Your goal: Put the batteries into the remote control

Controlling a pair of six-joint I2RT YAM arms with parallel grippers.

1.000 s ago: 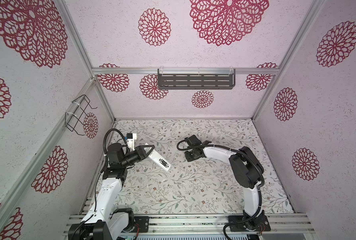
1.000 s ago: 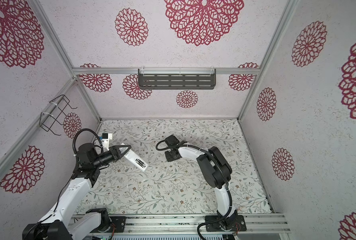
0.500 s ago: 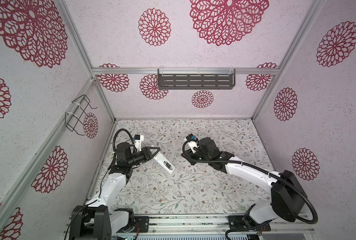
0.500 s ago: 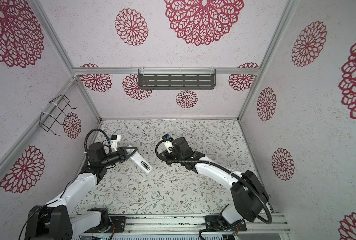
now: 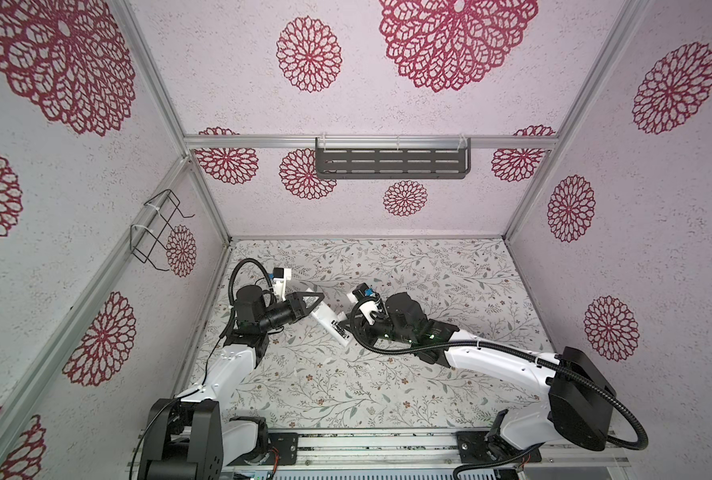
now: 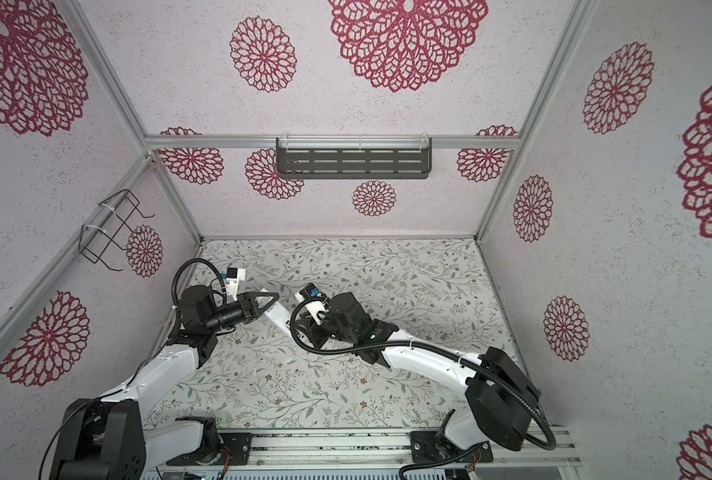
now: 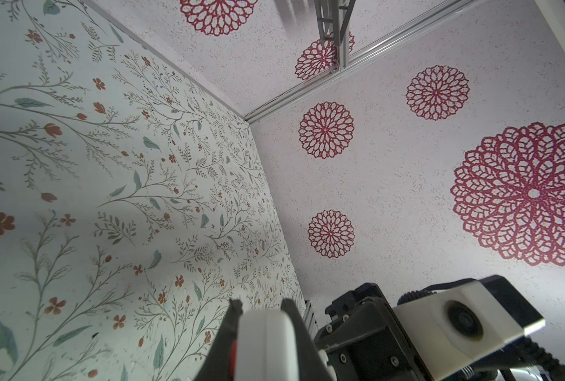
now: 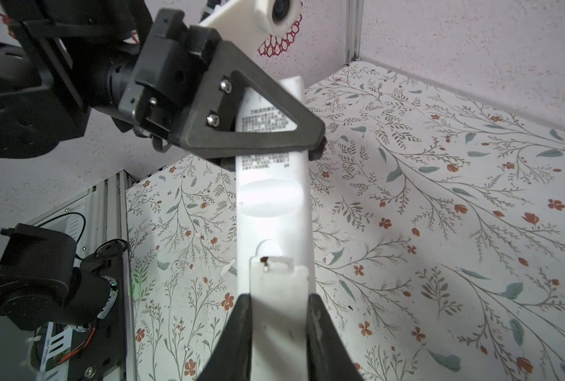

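The long white remote control (image 5: 328,321) hangs above the flowered floor, back up, in both top views. My left gripper (image 5: 320,306) is shut across its upper part; the right wrist view shows this clamp (image 8: 267,138) over the printed label. In the left wrist view the remote's end (image 7: 264,346) fills the gap between the fingers. My right gripper (image 8: 279,316) is shut on a white battery cover (image 8: 279,290) that lies on the remote's back (image 8: 271,198) at its lower end. This gripper (image 5: 349,329) meets the remote's lower end from the right. The batteries show as dark shapes in the remote's bay.
A wire basket (image 5: 158,232) hangs on the left wall and a dark slotted shelf (image 5: 391,162) on the back wall. Small white scraps (image 5: 296,372) lie on the floor. A metal rail (image 5: 387,444) with both arm bases runs along the front.
The left gripper has carried the remote a little toward the middle. The right arm has stretched out and risen, and its gripper has come from apart to the remote's lower end.
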